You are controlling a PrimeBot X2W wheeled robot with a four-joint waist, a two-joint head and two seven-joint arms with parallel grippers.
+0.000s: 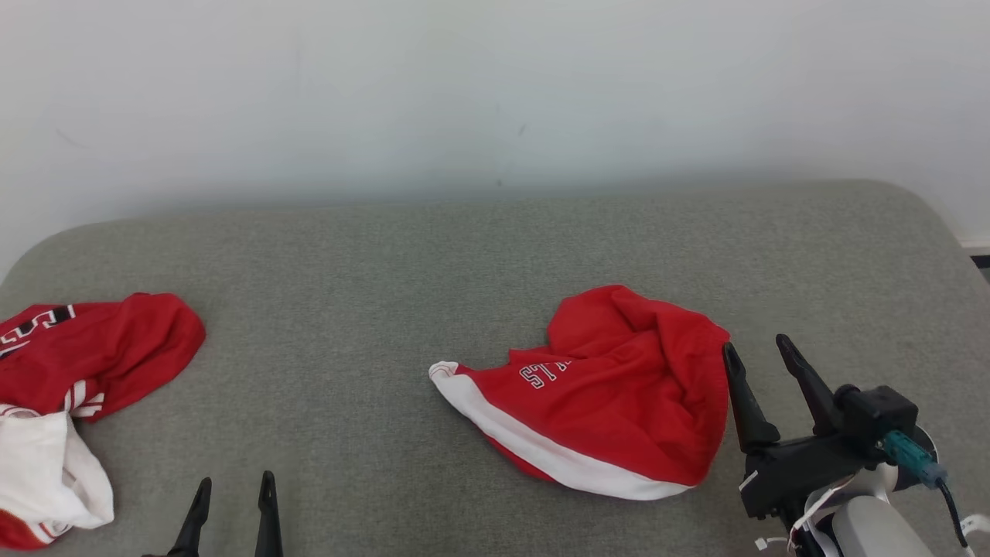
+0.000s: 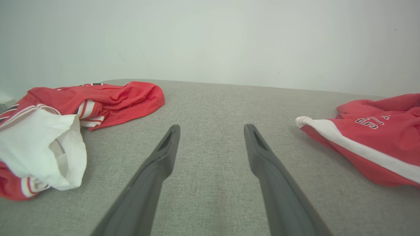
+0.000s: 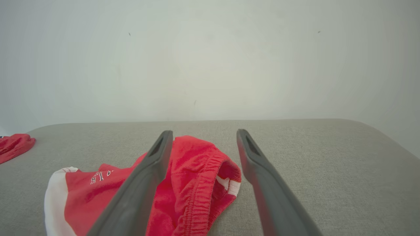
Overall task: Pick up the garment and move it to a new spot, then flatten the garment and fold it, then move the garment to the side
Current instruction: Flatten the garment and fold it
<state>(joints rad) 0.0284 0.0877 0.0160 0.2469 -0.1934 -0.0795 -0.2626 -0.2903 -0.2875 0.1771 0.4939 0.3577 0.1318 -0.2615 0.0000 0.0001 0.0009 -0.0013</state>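
Garment point(image 1: 611, 394): crumpled red heap on the table point(image 1: 387, 255), right of centre.
Right tool point(image 1: 754, 344): I see it spread, empty, just beside the heap.
Left tool point(image 1: 236, 480): spread, empty, well apart.

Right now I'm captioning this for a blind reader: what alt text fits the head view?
A crumpled red garment with a white band lies on a grey fabric-covered surface, the open right gripper beside its right edge. A red and white clothing heap sits far left; the open left gripper shows at lower left.
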